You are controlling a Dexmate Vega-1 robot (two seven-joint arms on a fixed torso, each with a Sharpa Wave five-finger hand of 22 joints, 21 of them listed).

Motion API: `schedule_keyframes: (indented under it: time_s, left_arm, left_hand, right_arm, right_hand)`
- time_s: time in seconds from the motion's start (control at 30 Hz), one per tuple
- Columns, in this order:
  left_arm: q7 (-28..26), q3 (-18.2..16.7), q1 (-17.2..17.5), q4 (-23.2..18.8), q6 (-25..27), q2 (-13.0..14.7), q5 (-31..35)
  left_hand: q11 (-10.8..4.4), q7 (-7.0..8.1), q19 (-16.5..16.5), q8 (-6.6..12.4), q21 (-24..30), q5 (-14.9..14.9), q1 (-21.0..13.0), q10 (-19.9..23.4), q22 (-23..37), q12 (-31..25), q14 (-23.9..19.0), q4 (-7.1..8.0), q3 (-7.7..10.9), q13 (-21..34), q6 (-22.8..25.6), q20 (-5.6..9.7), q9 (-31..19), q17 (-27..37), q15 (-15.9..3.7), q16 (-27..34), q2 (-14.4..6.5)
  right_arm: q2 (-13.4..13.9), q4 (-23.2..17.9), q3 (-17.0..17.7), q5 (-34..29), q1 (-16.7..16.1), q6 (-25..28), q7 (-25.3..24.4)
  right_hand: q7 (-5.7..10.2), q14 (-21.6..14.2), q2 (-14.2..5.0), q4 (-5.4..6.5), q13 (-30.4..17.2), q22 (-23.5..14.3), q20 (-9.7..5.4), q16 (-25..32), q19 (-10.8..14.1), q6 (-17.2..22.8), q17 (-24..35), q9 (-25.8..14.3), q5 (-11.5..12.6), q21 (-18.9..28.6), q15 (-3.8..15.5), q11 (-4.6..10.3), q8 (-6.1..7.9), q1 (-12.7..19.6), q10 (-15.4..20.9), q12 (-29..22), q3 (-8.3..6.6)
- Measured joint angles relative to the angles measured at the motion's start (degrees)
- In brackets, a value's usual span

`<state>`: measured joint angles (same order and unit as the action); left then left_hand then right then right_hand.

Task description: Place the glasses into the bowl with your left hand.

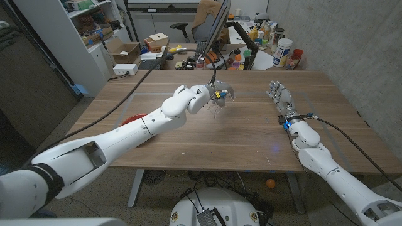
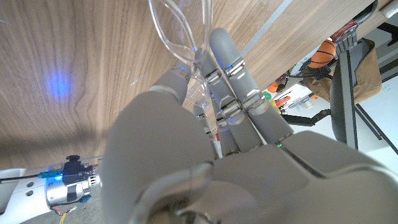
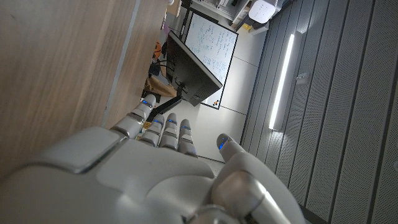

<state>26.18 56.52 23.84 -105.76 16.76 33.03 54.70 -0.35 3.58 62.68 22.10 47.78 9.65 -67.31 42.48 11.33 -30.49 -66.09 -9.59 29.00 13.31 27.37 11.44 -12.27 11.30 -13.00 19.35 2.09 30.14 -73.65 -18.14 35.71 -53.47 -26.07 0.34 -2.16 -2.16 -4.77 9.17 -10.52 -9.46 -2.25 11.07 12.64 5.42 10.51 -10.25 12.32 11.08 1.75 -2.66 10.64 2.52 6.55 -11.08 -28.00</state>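
The left hand (image 1: pixel 213 97) is raised over the middle of the table (image 1: pixel 239 135), fingers curled down. In the left wrist view the glasses (image 2: pixel 180 31), clear-framed, are pinched between its fingers (image 2: pixel 230 59), with the lenses hanging past the fingertips toward the wood. In the head view they show only faintly just below the hand (image 1: pixel 218 107).

The bowl (image 1: pixel 132 120) appears as a red rim behind the left forearm, well back from the hand toward the robot's left side and largely hidden by the arm. Its contents cannot be determined.

Judgement: the step in hand is the carry to the bowl. The grip seems to be on a thin part of the frame, so the pinch should be kept firm and the wrist steady to stop the glasses swinging or slipping. The hand should be brought back over the bowl, lowered until the lenses sit inside the rim, and only then opened. Releasing high risks a bounce off the rim.

The right hand (image 1: pixel 278 95) is raised over the table's right part, fingers extended and apart, holding nothing.
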Motion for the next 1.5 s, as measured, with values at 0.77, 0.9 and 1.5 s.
schedule_keyframes:
  time_s: [0.77,0.9,1.5]
  left_arm:
    - [-2.4,-9.2,6.2,-8.2,-9.1,7.9,-2.3]
    - [-2.7,-10.8,7.5,-9.7,-10.1,9.2,-2.7]
    - [-5.2,-18.1,13.5,-15.2,-16.1,15.4,-5.9]
  left_hand:
    - [-0.93,1.23,-0.9,-0.49,1.4,0.0,-0.4,-0.2,0.0,0.4,-0.1,-0.01,-0.86,0.4,1.2,-0.71,-0.1,0.0,-0.08,-0.4,0.2]
    - [-0.93,1.33,-1.1,-0.49,1.4,0.0,-0.4,-0.2,0.0,0.4,-0.1,0.18,-1.07,0.6,1.3,-0.70,-0.1,0.0,-0.08,-0.4,0.2]
    - [-2.97,-6.55,-1.7,-0.88,2.5,-0.3,-1.5,1.1,0.0,0.9,-1.1,0.48,-1.70,0.9,11.1,-0.90,-0.6,0.2,-0.76,-0.9,-0.5]
  right_arm:
    - [0.7,-5.8,0.0,-2.3,-3.0,1.9,-4.9]
    - [0.8,-6.7,-0.2,-2.7,-3.4,2.3,-5.7]
    - [0.8,-9.9,-0.8,-4.6,-4.6,4.1,-8.7]
  right_hand:
    - [0.32,0.0,0.00,0.00,0.0,0.0,0.00,0.0,0.0,0.3,0.0,0.0,0.0,0.0,0.00,0.31,0.00,0.0,0.3,0.0,0.00]
    - [0.32,0.0,0.00,0.00,0.0,0.0,0.00,0.0,0.0,0.3,0.0,0.0,0.0,0.0,0.00,0.31,0.00,0.0,0.3,0.0,0.00]
    - [0.32,0.0,0.00,0.00,0.0,0.0,0.00,0.0,0.0,0.3,0.0,0.0,0.0,0.0,0.00,0.31,0.00,0.0,0.3,0.0,0.00]
